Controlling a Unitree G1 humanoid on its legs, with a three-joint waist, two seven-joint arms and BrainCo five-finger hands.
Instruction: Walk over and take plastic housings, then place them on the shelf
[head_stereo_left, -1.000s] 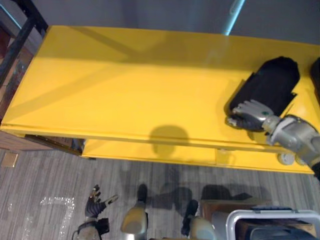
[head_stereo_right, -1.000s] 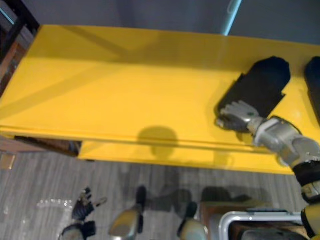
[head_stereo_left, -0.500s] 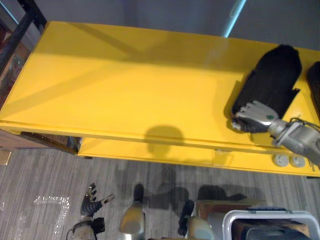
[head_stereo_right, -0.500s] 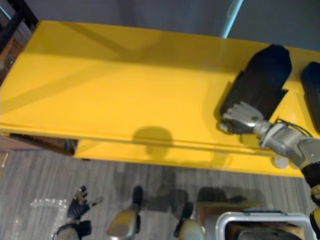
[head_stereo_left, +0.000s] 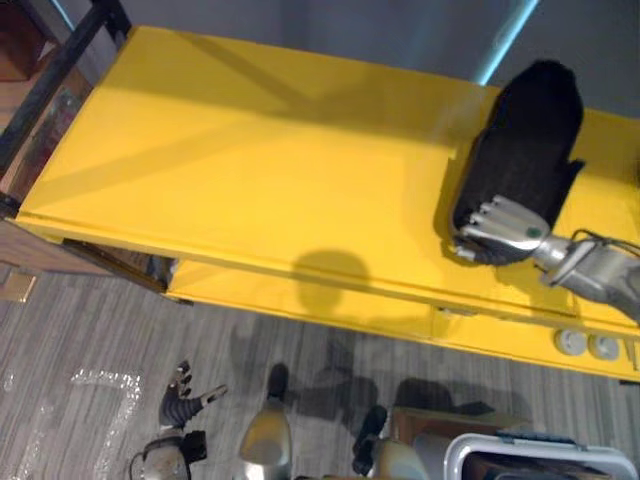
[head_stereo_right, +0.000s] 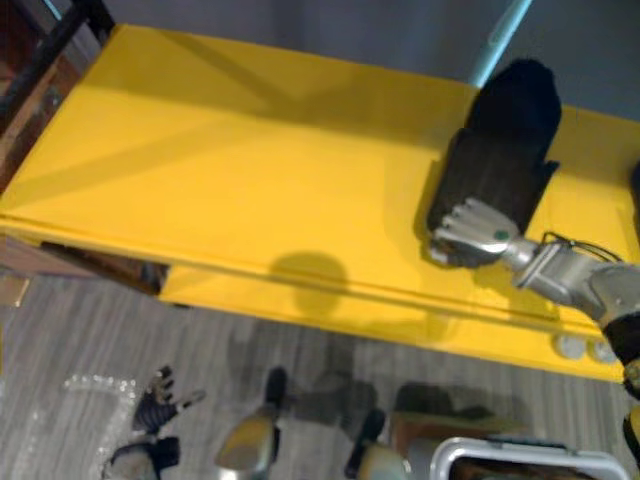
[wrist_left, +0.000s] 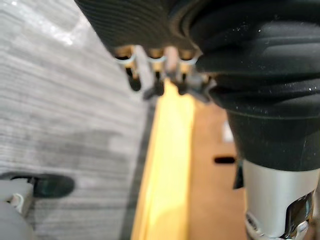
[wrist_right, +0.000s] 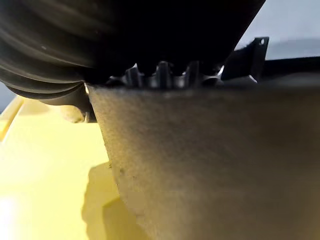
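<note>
- My right hand (head_stereo_left: 508, 226) is curled over the near end of the long black plastic housing with a rounded far end (head_stereo_left: 525, 130). The fingers (wrist_right: 162, 70) hook its top edge and the thumb is tucked at the side.
- That housing is held tilted above the glossy yellow shelf top (head_stereo_left: 250, 170), over toward my right, lengthwise from front to back.
- Holding it by the near end makes sense to me: it lets the far end slide deep onto the shelf while my arm stays off the surface.
- I'd guess the placing is basically done and letting go is what's left.
- My left hand (head_stereo_left: 182, 400) hangs low over the grey striped floor (head_stereo_left: 80, 330). Its fingers are loose and spread, holding nothing, since 1 hand is enough for this piece.
</note>
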